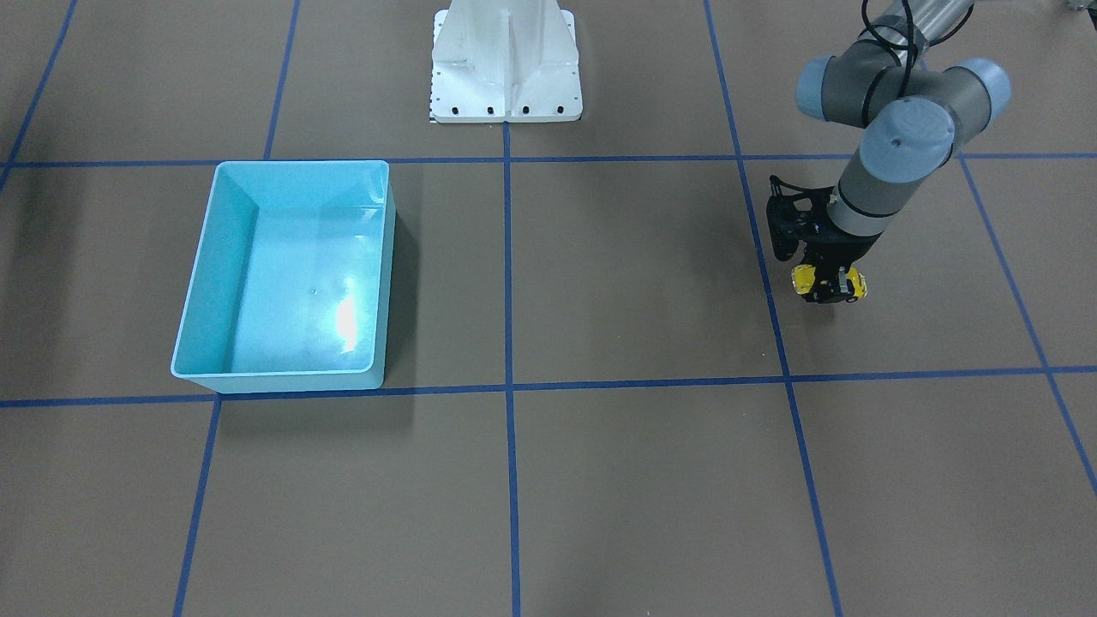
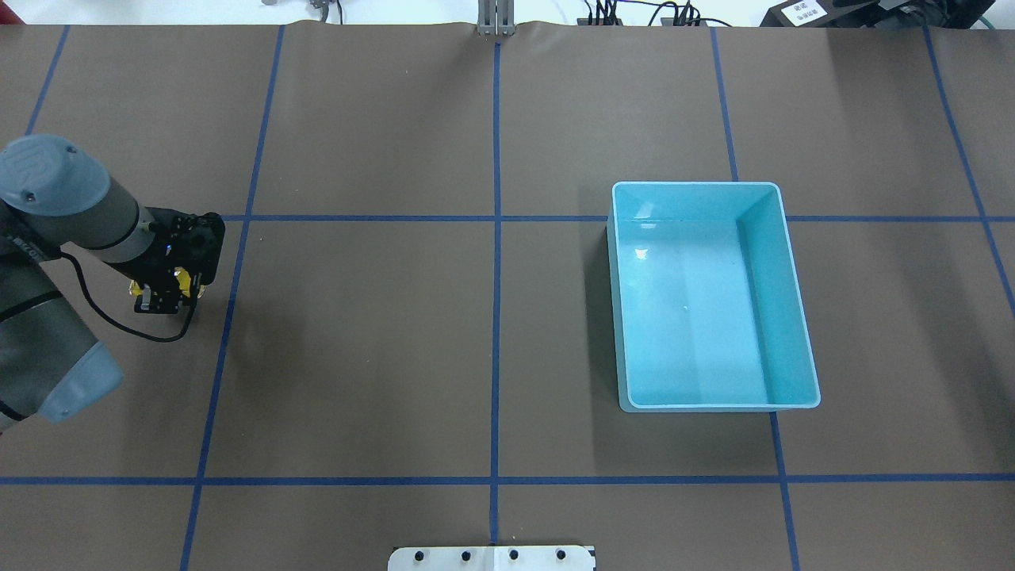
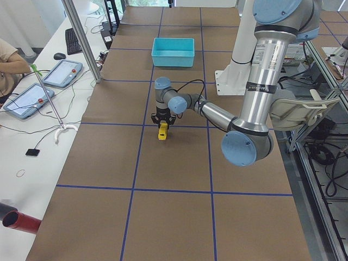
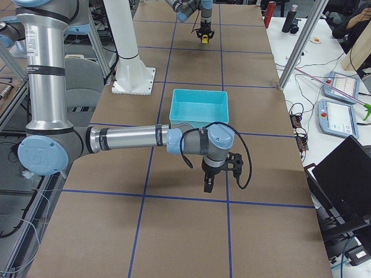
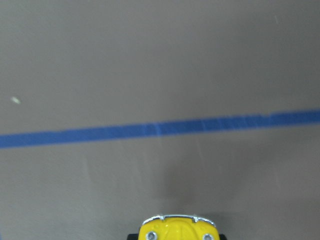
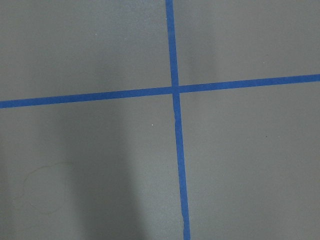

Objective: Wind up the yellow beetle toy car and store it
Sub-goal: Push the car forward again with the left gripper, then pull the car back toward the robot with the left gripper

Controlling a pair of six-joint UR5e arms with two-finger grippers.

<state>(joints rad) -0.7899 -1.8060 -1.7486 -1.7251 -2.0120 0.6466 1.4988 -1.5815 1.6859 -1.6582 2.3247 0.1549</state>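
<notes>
- The left fingers (image 1: 827,290) are clamped on the yellow beetle toy car (image 1: 803,280). Yellow shows on both sides of the black fingers, at the right of the front-facing view.
- From the left wrist camera only the car's rounded yellow nose and silver bumper show, at the bottom edge of the frame. A blue tape line (image 5: 160,128) crosses the brown surface above it.
- The car sits low at the bench (image 1: 600,283), with its shadow close beneath. Whether the wheels touch the surface cannot be told.
- The left arm (image 1: 891,163) comes down steeply from the upper right corner of the front-facing view.
- The teal bin (image 1: 201,283) stands open in the left half of that view — well apart from the car, with the robot's white base (image 1: 506,60) at top centre between them.
- The right fingers (image 4: 207,184) show only in the right side view, pointing down over the bench below the bin — whether they are apart or together cannot be told.
</notes>
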